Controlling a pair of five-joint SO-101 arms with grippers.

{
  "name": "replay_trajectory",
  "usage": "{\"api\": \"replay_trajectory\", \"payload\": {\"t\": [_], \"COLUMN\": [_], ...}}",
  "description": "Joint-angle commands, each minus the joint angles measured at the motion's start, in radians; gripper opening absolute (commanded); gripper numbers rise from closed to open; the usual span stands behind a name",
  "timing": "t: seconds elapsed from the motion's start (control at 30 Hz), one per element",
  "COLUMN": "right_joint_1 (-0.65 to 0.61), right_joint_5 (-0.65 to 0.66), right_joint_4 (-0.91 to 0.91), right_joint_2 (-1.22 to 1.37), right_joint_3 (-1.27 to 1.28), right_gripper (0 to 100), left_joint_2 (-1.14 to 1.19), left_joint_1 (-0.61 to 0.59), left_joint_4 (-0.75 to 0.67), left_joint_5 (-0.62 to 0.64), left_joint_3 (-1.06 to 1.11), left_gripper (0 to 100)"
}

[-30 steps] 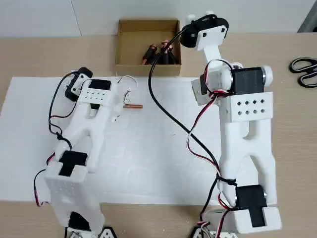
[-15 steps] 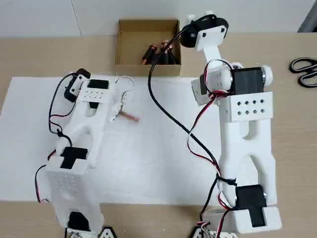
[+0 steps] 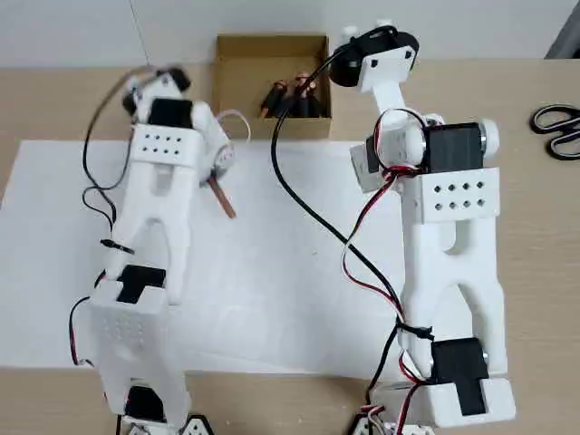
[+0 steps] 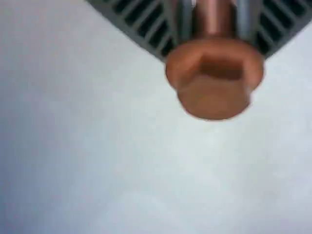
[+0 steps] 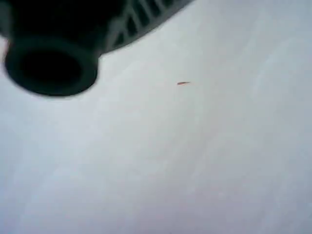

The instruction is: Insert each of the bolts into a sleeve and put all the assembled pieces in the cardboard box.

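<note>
My left gripper (image 3: 217,174) is shut on a copper bolt (image 3: 221,197), held above the white sheet just in front of the cardboard box (image 3: 234,83). In the left wrist view the bolt's hex head (image 4: 214,80) sticks out from between the ribbed fingers (image 4: 139,27). My right gripper (image 3: 366,169) hangs over the sheet's far right part, to the right of the box. It is shut on a black sleeve (image 5: 51,67), whose open end faces the camera. Several assembled copper and black pieces (image 3: 288,96) lie in the box.
A white sheet (image 3: 272,290) covers the middle of the wooden table. Scissors (image 3: 557,127) lie at the far right edge. A black cable (image 3: 299,204) from the right arm loops across the sheet between the arms.
My left arm has lifted the bolt off the sheet, swung towards the box and turned the bolt from lying level to slanting down. The right arm has kept still.
</note>
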Motion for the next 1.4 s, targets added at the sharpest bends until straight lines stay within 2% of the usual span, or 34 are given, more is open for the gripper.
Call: {"api": "replay_trajectory", "payload": {"t": [0.0,0.13,0.3,0.43,0.57,0.67,0.83,1.07,1.2,1.37], "right_joint_1": [-0.001,-0.008,-0.067,-0.131,-0.125,-0.124,-0.124,-0.147,-0.18,-0.202], "right_joint_5": [-0.009,-0.009,-0.008,-0.008,-0.009,-0.009,-0.014,-0.149,-0.161,-0.16], "right_joint_4": [0.007,0.012,0.01,0.01,-0.007,-0.058,-0.263,-0.567,-0.68,-0.854], "right_joint_2": [-0.056,-0.105,-0.334,-0.516,-0.642,-0.71,-0.823,-1.023,-1.153,-1.293], "right_joint_3": [-0.049,-0.049,0.041,0.224,0.496,0.686,0.882,1.148,1.33,1.545], "right_gripper": [0.4,0.4,0.4,0.4,0.4,0.4,0.4,0.4,0.4,0.4], "left_joint_2": [-0.04,-0.157,-0.364,-0.537,-0.672,-0.753,-0.904,-1.092,-1.198,-1.313], "left_joint_1": [-0.023,-0.023,-0.008,0.06,0.124,0.126,0.133,0.133,0.137,0.178], "left_joint_4": [0.057,0.057,0.057,0.055,0.023,-0.112,-0.338,-0.66,-0.853,-0.962], "left_joint_5": [-0.13,-0.216,-0.327,-0.4,-0.408,-0.41,-0.411,-0.41,-0.405,-0.407], "left_joint_3": [-0.191,-0.209,-0.162,-0.041,0.125,0.28,0.584,1.0,1.176,1.291], "left_gripper": [1,1,1,1,1,1,1,1,1,1]}}
